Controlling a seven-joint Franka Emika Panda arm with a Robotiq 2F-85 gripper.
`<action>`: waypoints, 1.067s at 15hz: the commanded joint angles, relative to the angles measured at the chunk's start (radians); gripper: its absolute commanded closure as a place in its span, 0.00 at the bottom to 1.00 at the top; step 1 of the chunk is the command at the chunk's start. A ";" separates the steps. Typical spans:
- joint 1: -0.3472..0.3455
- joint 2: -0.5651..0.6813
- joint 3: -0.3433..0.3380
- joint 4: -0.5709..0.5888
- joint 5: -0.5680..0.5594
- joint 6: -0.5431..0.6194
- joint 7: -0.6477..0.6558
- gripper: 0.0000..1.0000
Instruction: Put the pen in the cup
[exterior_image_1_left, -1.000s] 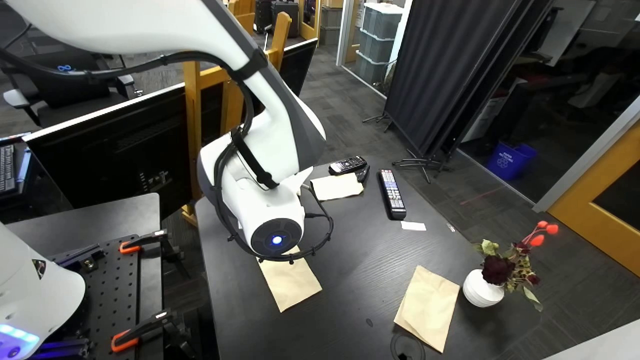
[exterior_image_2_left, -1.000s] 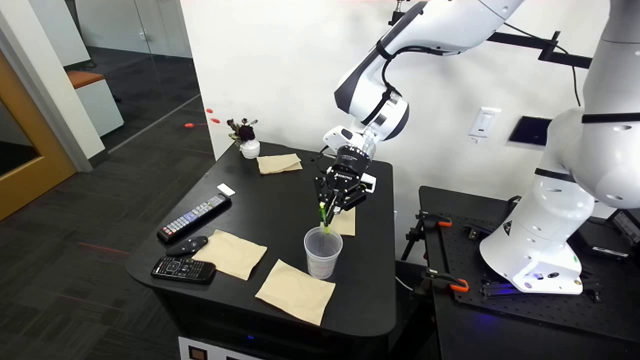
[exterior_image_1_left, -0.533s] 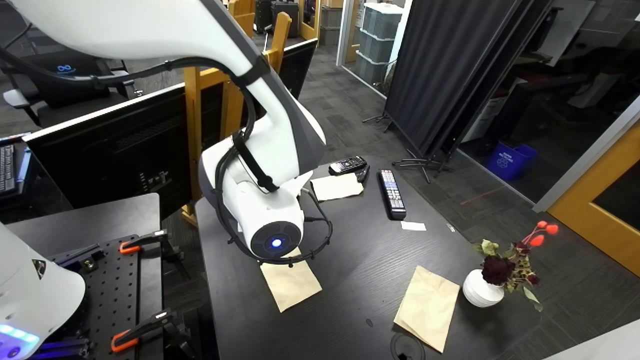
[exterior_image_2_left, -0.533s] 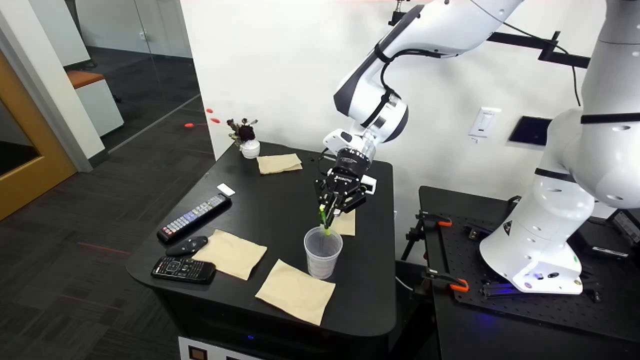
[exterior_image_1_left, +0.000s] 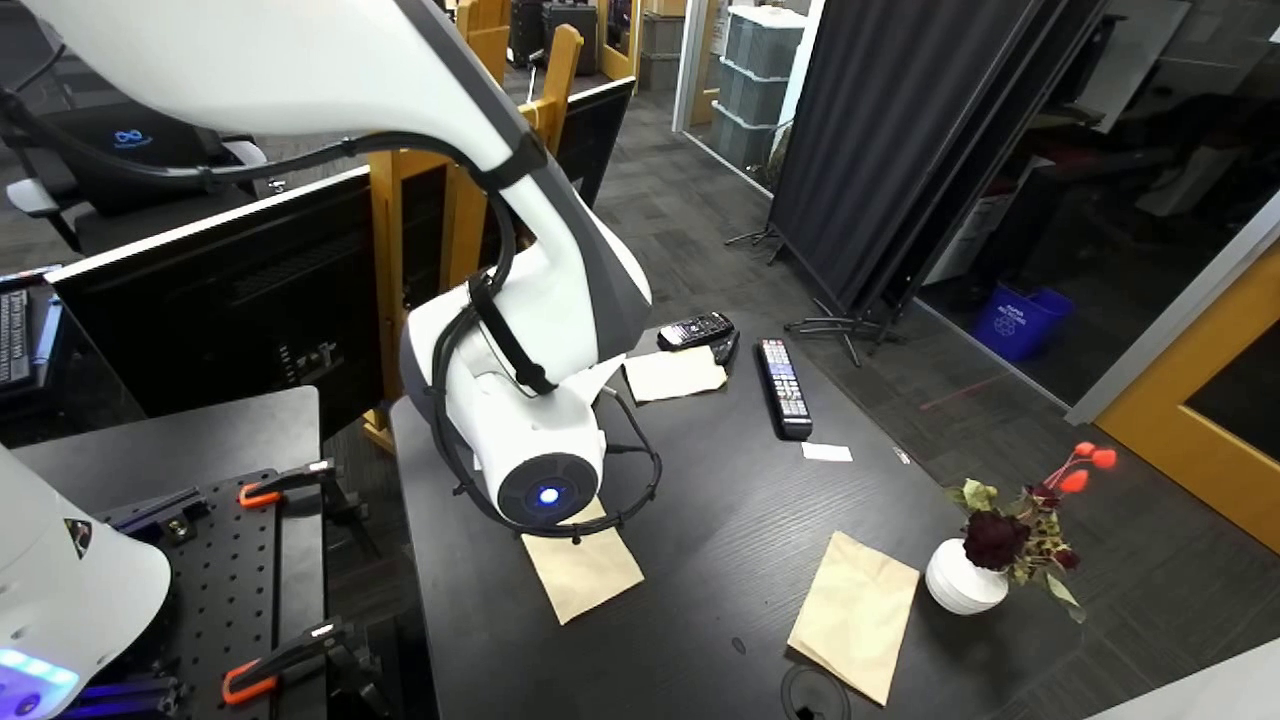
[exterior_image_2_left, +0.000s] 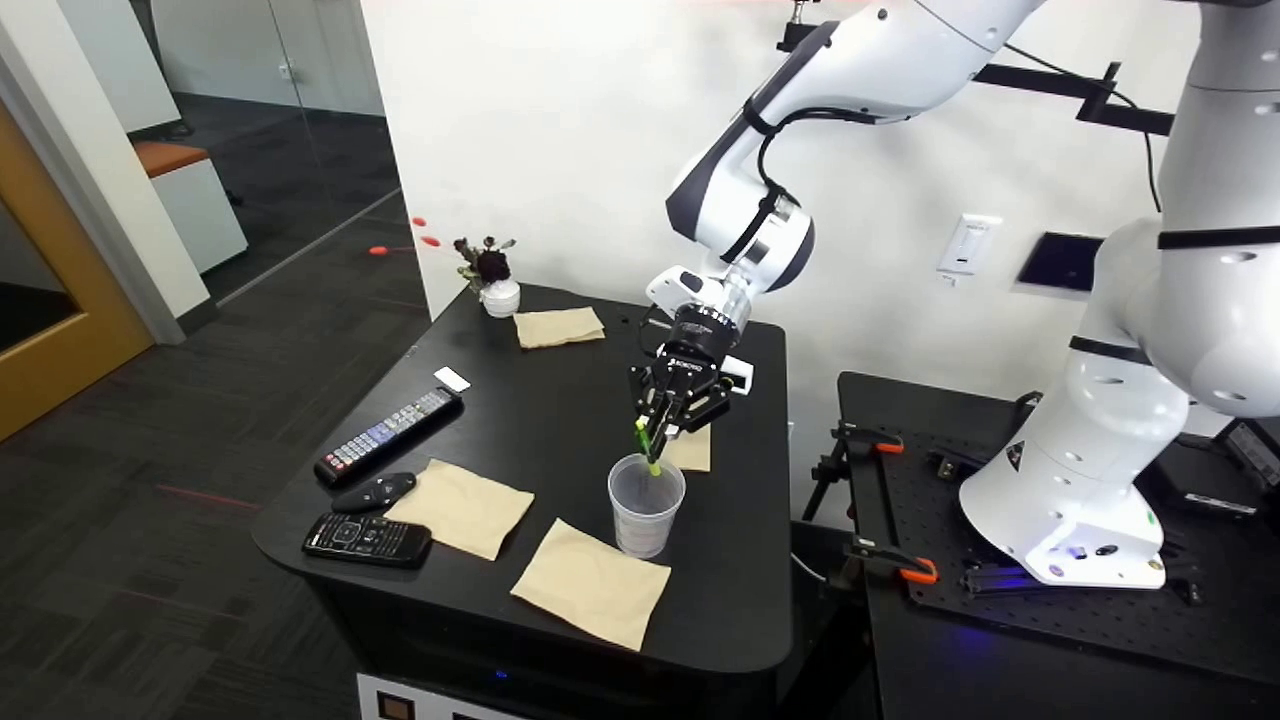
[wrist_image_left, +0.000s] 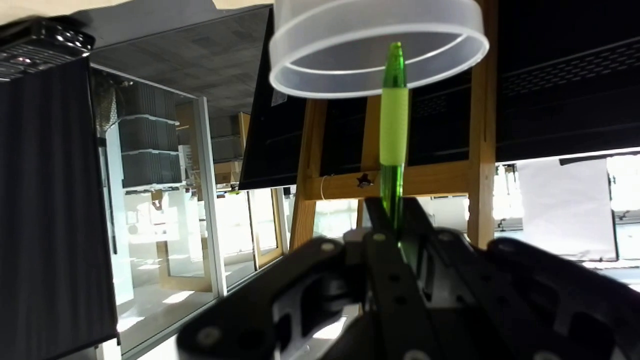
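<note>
The pen (exterior_image_2_left: 642, 436) is bright green with a yellow-green grip; it also shows in the wrist view (wrist_image_left: 394, 125). My gripper (exterior_image_2_left: 658, 440) is shut on the pen's rear part, as the wrist view shows its fingers (wrist_image_left: 393, 210) on both sides of it. The pen slants, point down. The cup (exterior_image_2_left: 643, 525) is a clear whitish cup standing upright on the table. In the wrist view the cup (wrist_image_left: 330, 20) appears upside down, and the pen's point overlaps its opening. I cannot tell whether the point is above or just inside the rim. The arm hides pen and cup in an exterior view.
Brown paper sheets lie around the cup, one in front (exterior_image_2_left: 592, 585), one to its left (exterior_image_2_left: 465, 508) and one behind (exterior_image_2_left: 690, 445). Remotes (exterior_image_2_left: 390, 435) lie at the table's left side. A white vase with flowers (exterior_image_2_left: 500, 298) stands at the far corner.
The arm and gripper have moved down slightly and tilted a little, lowering the pen towards the cup's opening. The cup has not moved. The gripper has stayed shut on the pen.
</note>
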 joint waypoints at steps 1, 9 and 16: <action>0.009 0.020 0.006 0.019 0.028 0.038 0.001 0.97; 0.015 0.063 0.008 0.054 0.072 0.065 0.001 0.97; 0.022 0.062 0.007 0.068 0.102 0.076 0.002 0.33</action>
